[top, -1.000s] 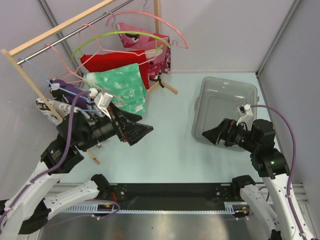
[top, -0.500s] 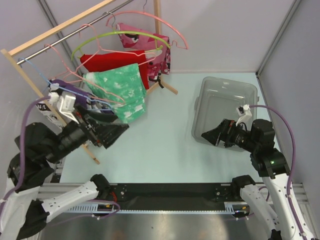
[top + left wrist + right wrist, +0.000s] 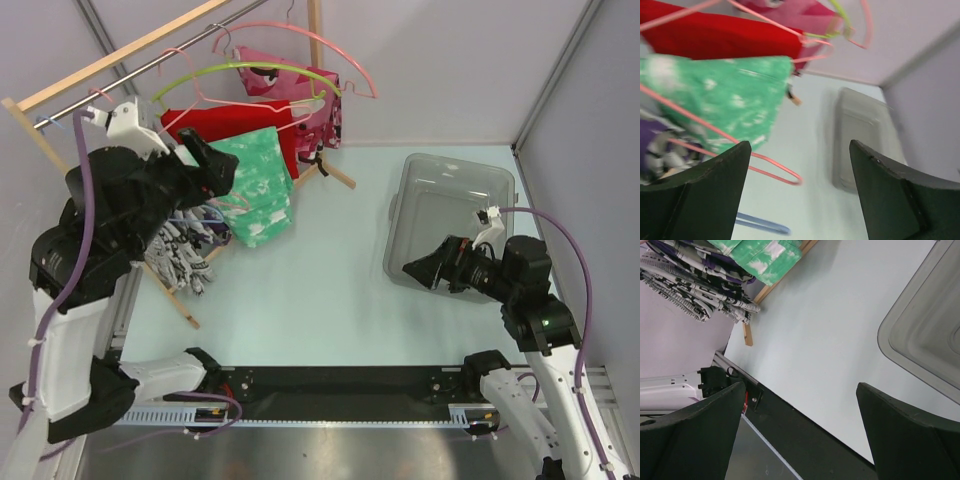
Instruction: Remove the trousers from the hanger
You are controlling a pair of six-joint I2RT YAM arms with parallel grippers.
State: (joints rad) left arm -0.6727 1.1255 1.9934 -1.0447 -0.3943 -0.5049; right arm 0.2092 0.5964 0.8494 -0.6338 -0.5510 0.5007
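At the near right, the right hand (image 3: 424, 268) is hovering over the pale worktop (image 3: 320, 290) just beside the grey bin (image 3: 450, 205), its fingers spreading wide with nothing between them. Farther in on the left, the left hand (image 3: 212, 168) is hanging high in front of the clothes rack, likewise gaping wide and gripping nothing, close to the green-and-white garment (image 3: 255, 185). The trousers (image 3: 715, 272) are hanging low at the left end of the rack. In the right wrist view they are lying bunched between the green-and-white garment and the black-and-white newsprint garment (image 3: 687, 300), showing soft folds blotched in purple, white, grey and black. In the left wrist view only a blurred purple-and-grey corner is peeking in at the lower left. The hanger (image 3: 767, 159), a thin pale pink wire, is slanting across the green cloth, its rounded corner jutting free and its other end disappearing towards the trouser folds. A blue hanger (image 3: 762, 226) is poking out below. Behind, a red garment (image 3: 215, 125) and a lime-green hanger (image 3: 250, 68) are hanging from the rail.
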